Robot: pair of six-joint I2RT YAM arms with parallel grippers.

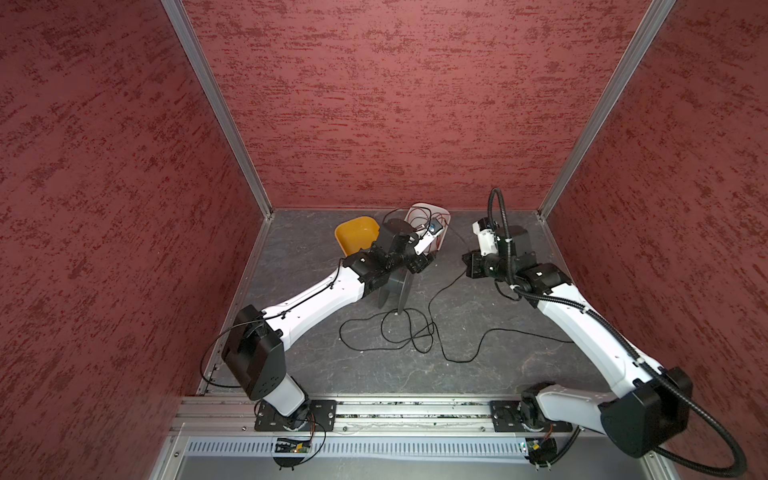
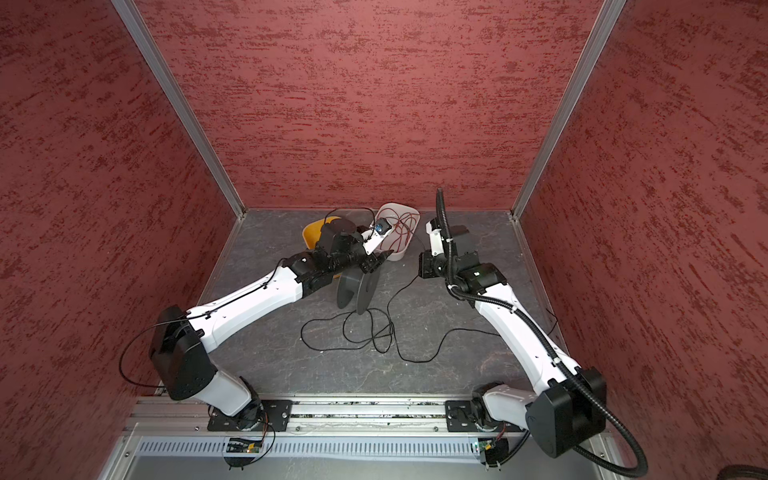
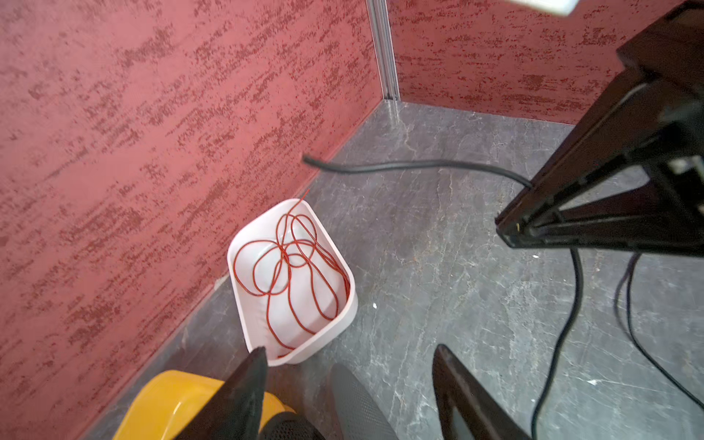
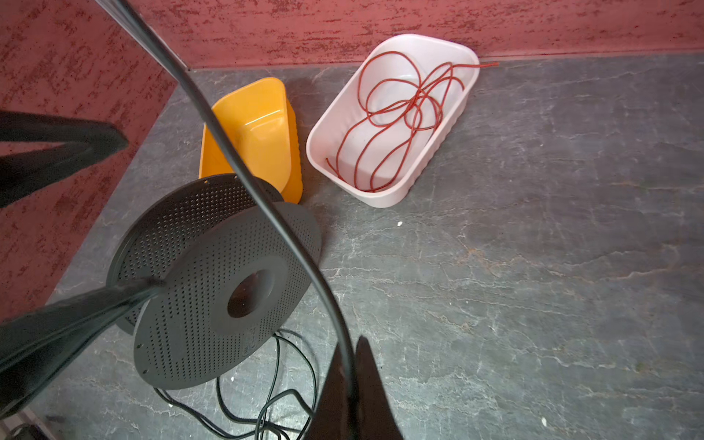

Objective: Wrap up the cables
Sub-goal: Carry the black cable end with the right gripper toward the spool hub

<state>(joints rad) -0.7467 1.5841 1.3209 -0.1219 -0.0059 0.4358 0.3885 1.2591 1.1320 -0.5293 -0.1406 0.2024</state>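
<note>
The cables are one thin black wire lying in loose loops on the floor in front of a dark grey perforated spool that stands on edge. My right gripper is shut on the wire, which runs up from its fingers across the spool. In the left wrist view the wire's free end sticks out past the right gripper. My left gripper is open at the spool's top, with nothing between its fingers. In a top view it is above the spool.
A yellow tray sits behind the spool at the back wall. Next to it a white tray holds a tangled red cord. Red walls close in the back and both sides. My right gripper hangs right of the spool.
</note>
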